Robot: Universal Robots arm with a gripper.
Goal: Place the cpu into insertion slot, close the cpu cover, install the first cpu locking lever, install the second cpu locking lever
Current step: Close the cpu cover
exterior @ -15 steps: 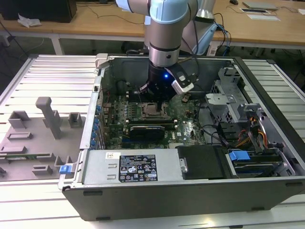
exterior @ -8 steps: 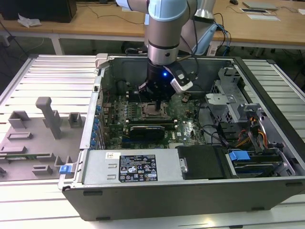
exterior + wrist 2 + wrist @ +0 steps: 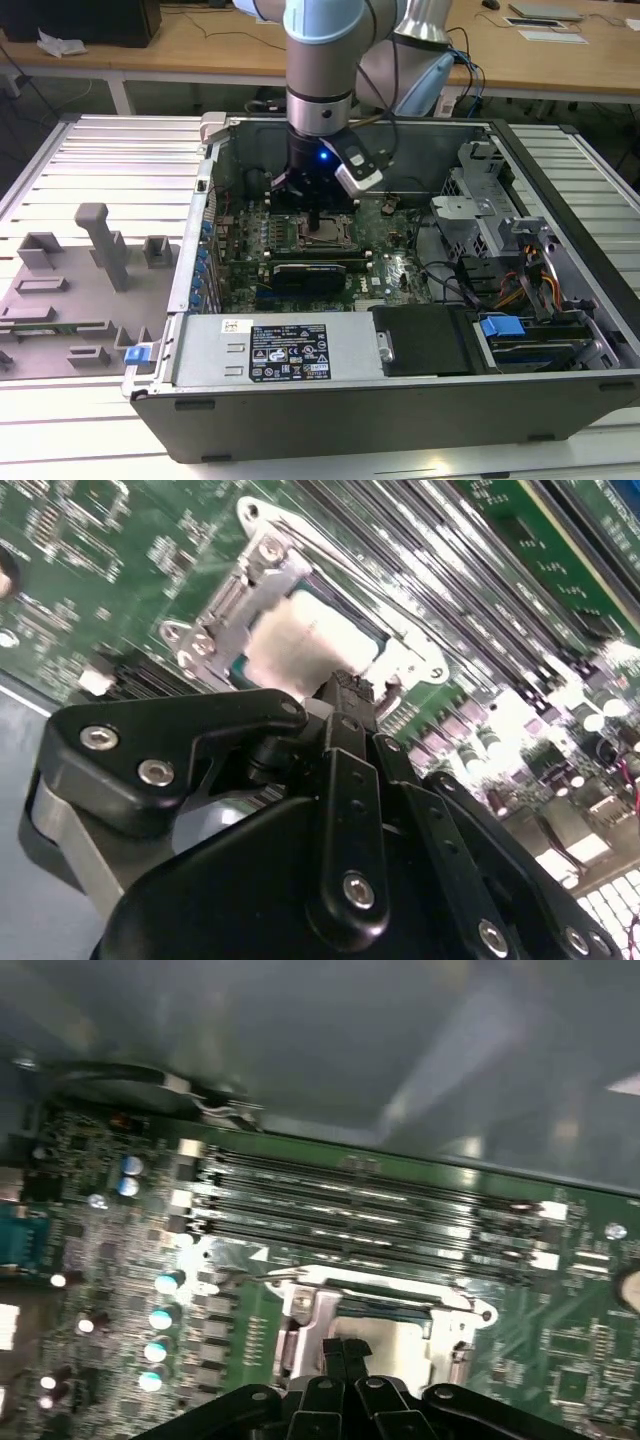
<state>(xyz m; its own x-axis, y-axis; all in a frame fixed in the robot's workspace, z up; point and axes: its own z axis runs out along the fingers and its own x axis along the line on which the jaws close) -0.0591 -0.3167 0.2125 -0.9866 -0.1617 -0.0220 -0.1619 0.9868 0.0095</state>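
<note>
**Hand [image 3: 316, 222] low over the insertion slot [image 3: 328, 240], clenched on nothing**

In the exterior view the arm [image 3: 320, 60] reaches straight down into an open computer case [image 3: 300, 420] lying on a ribbed metal worktop [image 3: 100, 170]. Directly under the hand is the insertion slot, a small metal-rimmed square on the green circuit board [image 3: 400, 270]. The hand's tips are at or just above the middle of the slot.

In the second wrist view the fingertips [image 3: 345, 690] are pressed together, and nothing can be seen between them. Just beyond them lies the cpu [image 3: 295, 640], a small, flat, pale silver-grey square. It sits level inside the bright metal surround of the insertion slot [image 3: 225, 605]. The tips touch or nearly touch the cpu's near edge; which of the two cannot be told. The long memory slots [image 3: 480, 590] run along the side of the slot away from the hand.

In the first wrist view the closed fingertips [image 3: 333, 1352] stand over the cpu [image 3: 400, 1345]. It shows as a pale patch framed by the metal rim of the insertion slot [image 3: 300, 1310], with the memory slots [image 3: 350, 1210] close beyond.
</note>
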